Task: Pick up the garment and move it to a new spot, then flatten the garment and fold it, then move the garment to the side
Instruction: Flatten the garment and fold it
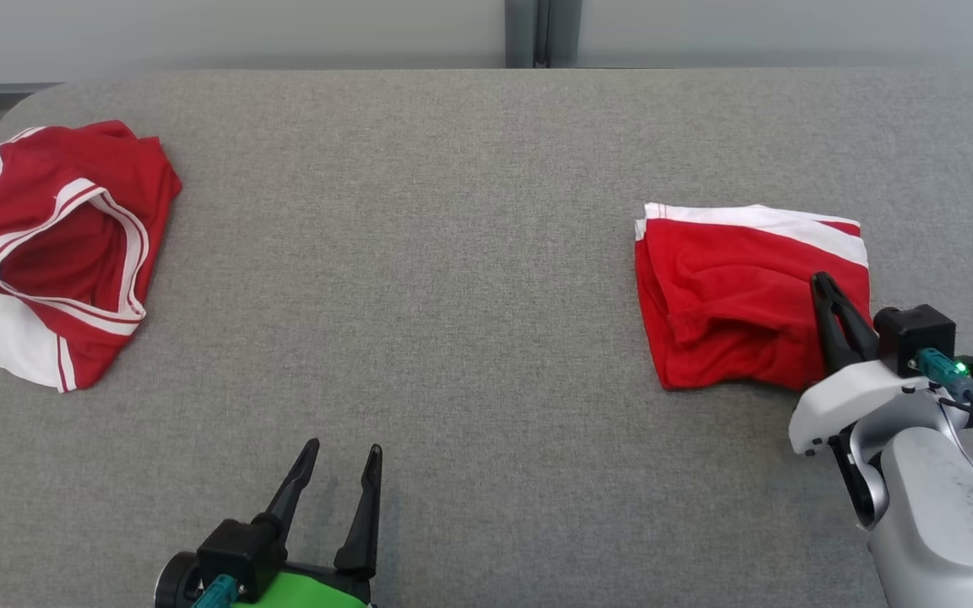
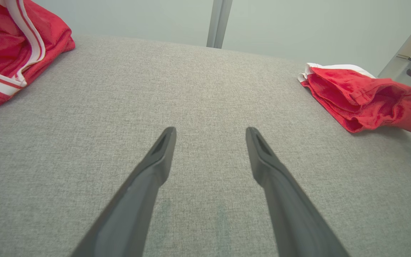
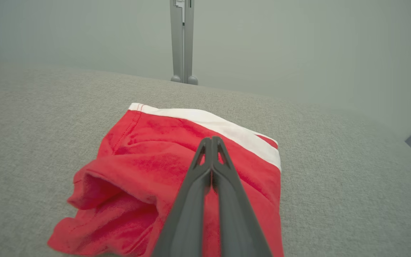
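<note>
The garment (image 1: 731,295) lies folded on the grey desk (image 1: 453,253). It is red, with a white band along its far edge. The right gripper (image 1: 820,279) is at the near right corner of the garment, with its two fingers pressed together and no gap between them. Its tips are over the red cloth and no cloth is seen between them; whether they touch the garment cannot be told. The left gripper (image 1: 343,447) is well to the left of the garment, over bare desk, its fingers spread apart and holding nothing. Far to the left of the garment lies a second garment (image 1: 64,253), red and white, crumpled.
</note>
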